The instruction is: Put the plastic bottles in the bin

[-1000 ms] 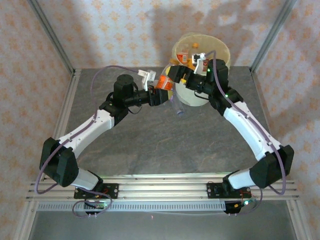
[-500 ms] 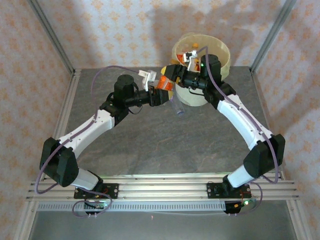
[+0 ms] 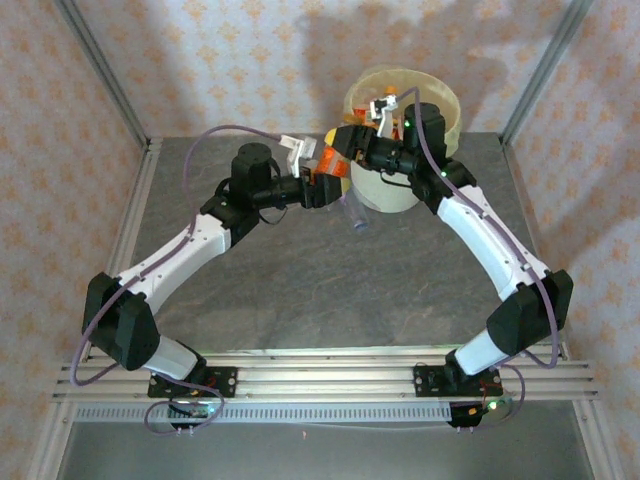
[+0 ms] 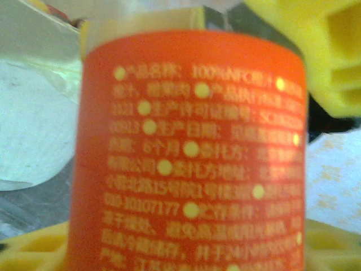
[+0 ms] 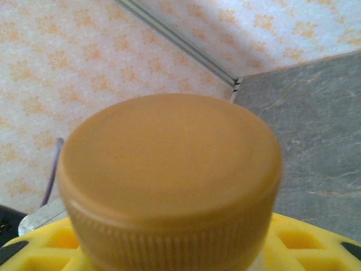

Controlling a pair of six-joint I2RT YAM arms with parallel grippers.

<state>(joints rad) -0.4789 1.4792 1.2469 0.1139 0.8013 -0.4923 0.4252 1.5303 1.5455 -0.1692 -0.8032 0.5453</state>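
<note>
Beside bin [image 3: 440, 110]: orange-labelled bottle [image 4: 192, 164], ribbed orange cap [image 5: 169, 169]

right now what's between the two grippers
An orange bottle bridges them, beside the bin: cap end at the right gripper, body at the left gripper. The top view shows it.

From my station the overhead view was bright and even, lit softly from above. Broad, soft-edged shadows lay on the back wall [image 3: 200, 60] and fainter ones on the table [image 3: 300, 290]. The left wrist camera sat so close that the orange bottle [image 4: 192, 158] was blurred and its print smeared, with pale glare at the left. In the right wrist view its cap [image 5: 169, 169] looked soft, and the wallpaper behind read clearer.
</note>
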